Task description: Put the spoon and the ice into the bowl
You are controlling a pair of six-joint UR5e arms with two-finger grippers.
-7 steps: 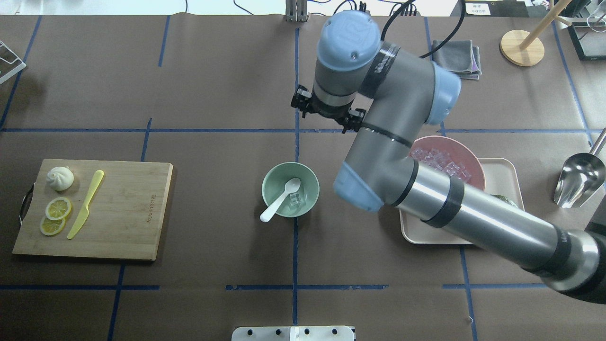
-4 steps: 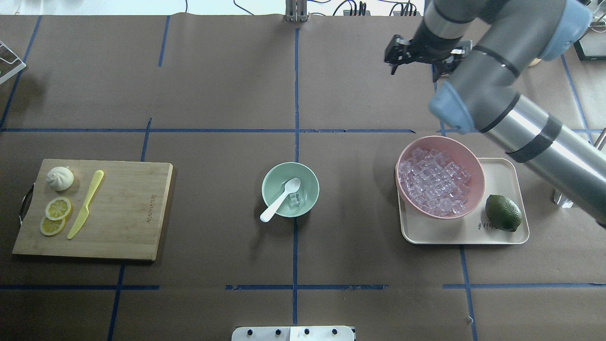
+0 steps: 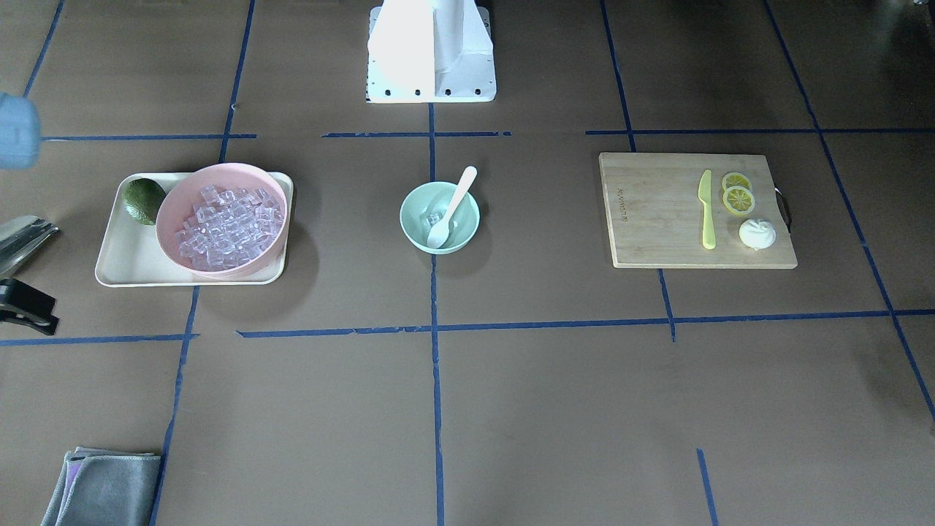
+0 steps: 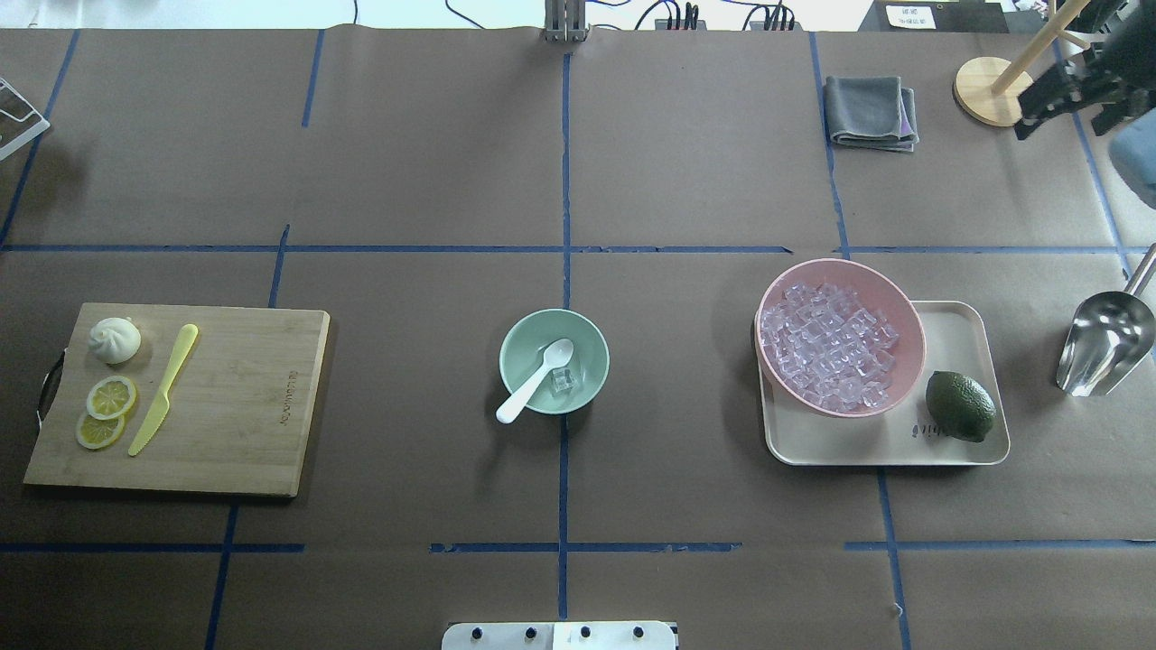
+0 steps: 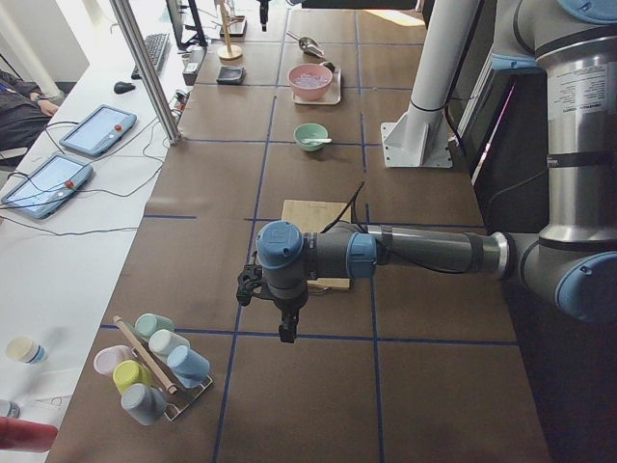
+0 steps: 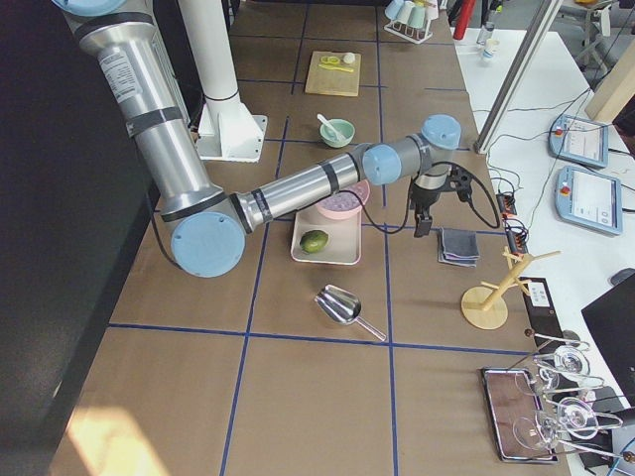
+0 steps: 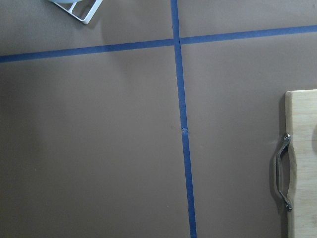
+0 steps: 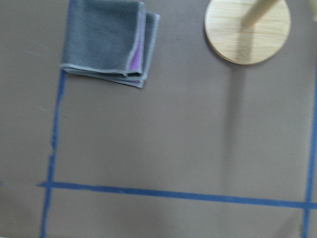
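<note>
The mint-green bowl (image 4: 587, 348) (image 3: 416, 223) stands at the table's middle. The white spoon (image 4: 533, 383) (image 3: 454, 203) leans in it, scoop down and handle over the rim. One clear ice cube (image 4: 563, 381) (image 3: 434, 218) lies in the bowl beside the scoop. More ice (image 4: 831, 343) fills the pink bowl (image 4: 908, 316). My right gripper (image 6: 424, 226) hangs above the table by the grey cloth, far from the bowl; it is open. My left gripper (image 5: 287, 328) hangs past the cutting board's end; it is open.
The pink bowl and an avocado (image 4: 960, 406) sit on a beige tray (image 4: 867, 447). A metal scoop (image 4: 1106, 343), a grey cloth (image 4: 871, 111) and a wooden stand (image 4: 993, 90) are at the right. A cutting board (image 4: 244, 406) with a yellow-green knife (image 4: 163, 388) lies at the left.
My right arm has swung from beside the mint-green bowl up and away to the far right corner, uncovering the pink bowl and tray. The spoon and ice cube have not moved.
</note>
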